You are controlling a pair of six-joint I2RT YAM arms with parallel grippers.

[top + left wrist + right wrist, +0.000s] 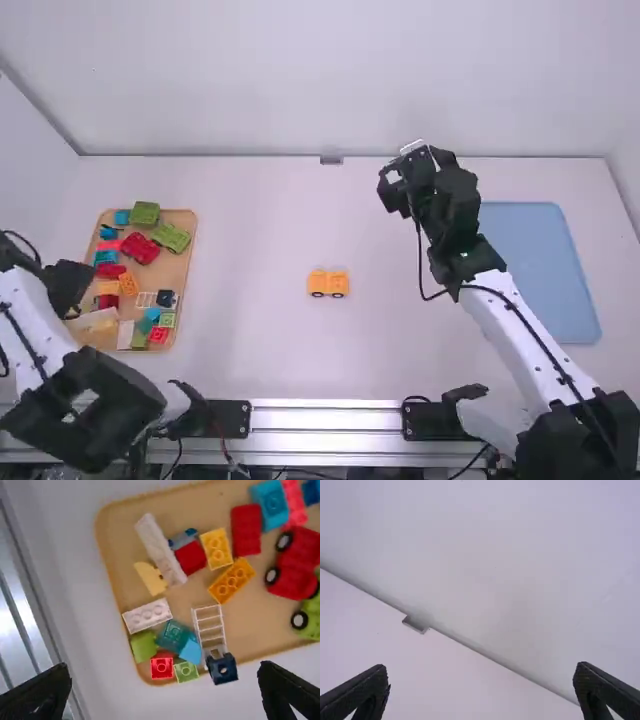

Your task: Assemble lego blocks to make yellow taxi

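A yellow-orange car base (328, 284) stands alone near the table's middle. Loose blocks lie in a wooden tray at the left, among them an orange brick (232, 580), a yellow brick (216, 549) and a pale yellow curved piece (150, 578). My left gripper (75, 290), also in its wrist view (165, 692), is at the tray's left side with its fingers spread and nothing between them. Far back, right of the middle, my right gripper (398, 168) is raised near the table's rear edge; its wrist view shows the gripper (480, 692) open and holding nothing.
The tray (184, 285) also holds red and green vehicle bases, a white ladder piece (210, 630) and several small bricks. A blue mat (545, 270) lies at the right. A small metal bracket (331, 160) sits at the table's back edge.
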